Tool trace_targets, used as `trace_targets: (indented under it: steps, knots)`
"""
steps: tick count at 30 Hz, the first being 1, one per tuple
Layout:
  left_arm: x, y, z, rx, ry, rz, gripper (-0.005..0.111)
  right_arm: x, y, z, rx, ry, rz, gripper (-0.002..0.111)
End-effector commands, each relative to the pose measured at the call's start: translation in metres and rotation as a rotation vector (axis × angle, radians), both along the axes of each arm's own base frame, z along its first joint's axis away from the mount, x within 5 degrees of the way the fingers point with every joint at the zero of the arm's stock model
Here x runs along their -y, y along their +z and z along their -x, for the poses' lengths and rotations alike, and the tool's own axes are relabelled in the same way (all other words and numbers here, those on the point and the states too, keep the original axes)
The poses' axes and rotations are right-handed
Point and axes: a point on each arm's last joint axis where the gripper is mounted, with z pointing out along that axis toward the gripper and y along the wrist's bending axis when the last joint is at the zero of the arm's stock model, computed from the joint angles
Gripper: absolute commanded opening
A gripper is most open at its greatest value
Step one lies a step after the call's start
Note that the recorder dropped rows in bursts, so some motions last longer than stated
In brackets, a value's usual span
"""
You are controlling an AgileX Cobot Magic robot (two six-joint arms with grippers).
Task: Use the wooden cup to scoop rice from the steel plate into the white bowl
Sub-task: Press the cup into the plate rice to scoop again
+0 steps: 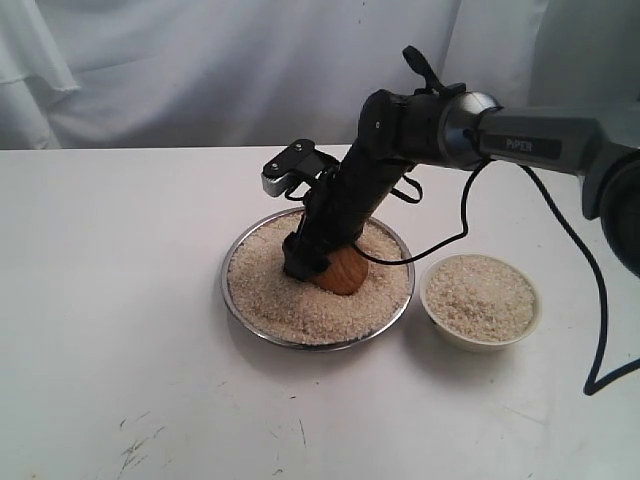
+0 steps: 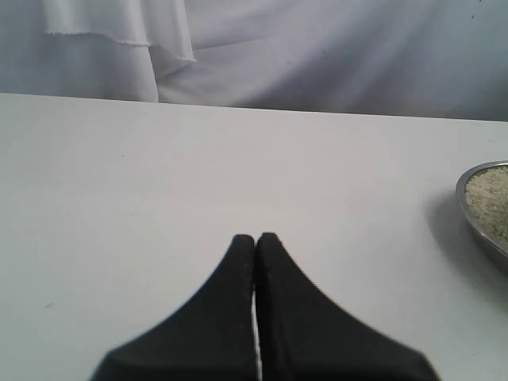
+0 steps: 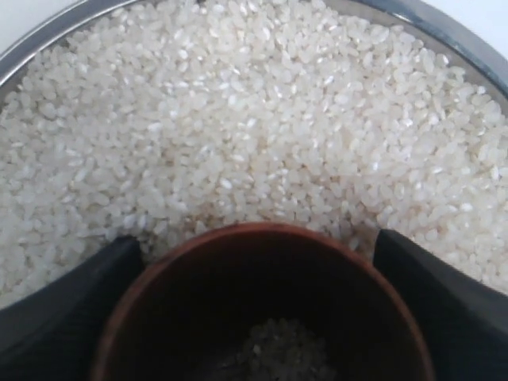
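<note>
The steel plate [image 1: 232,300] sits mid-table, filled with rice [image 1: 290,305]. My right gripper [image 1: 312,262] is shut on the wooden cup [image 1: 343,273], which is tilted with its rim pressed into the rice. Seen from the right wrist, the wooden cup [image 3: 262,302] fills the space between the black fingers [image 3: 63,309], and a little rice lies in its dark bottom. Rice [image 3: 254,119] spreads ahead of it to the steel plate's rim [image 3: 32,44]. The white bowl [image 1: 480,335], right of the plate, holds rice. My left gripper [image 2: 256,238] is shut and empty over bare table, with the steel plate's edge [image 2: 468,210] off to one side.
A black cable [image 1: 465,215] hangs from the right arm and loops down near the plate and the bowl; another runs down the right side [image 1: 600,310]. A white curtain [image 1: 200,70] hangs behind the white table [image 1: 110,300].
</note>
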Motion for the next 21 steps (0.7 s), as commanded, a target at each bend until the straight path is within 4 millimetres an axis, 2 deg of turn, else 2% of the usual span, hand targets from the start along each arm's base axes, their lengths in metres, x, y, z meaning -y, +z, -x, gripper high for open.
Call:
trace_targets:
  steps: [1, 4, 14, 19, 21]
  knots:
    - [0.0, 0.0, 0.0, 0.013, 0.002, 0.002, 0.0, -0.001, -0.004, 0.006, -0.05, 0.003, 0.019, 0.049]
    - [0.0, 0.0, 0.0, 0.013, 0.002, 0.002, 0.0, 0.001, -0.001, 0.007, -0.054, 0.016, 0.038, 0.061]
    - [0.0, 0.0, 0.0, 0.013, 0.002, 0.002, 0.0, 0.004, 0.024, 0.006, 0.008, 0.012, 0.025, 0.062]
    - [0.0, 0.0, 0.0, 0.013, 0.002, 0.002, 0.0, 0.004, 0.022, 0.002, 0.038, 0.048, 0.013, 0.062]
    - [0.0, 0.0, 0.0, 0.013, 0.002, 0.002, 0.0, 0.002, 0.021, 0.004, 0.008, 0.059, -0.025, 0.066]
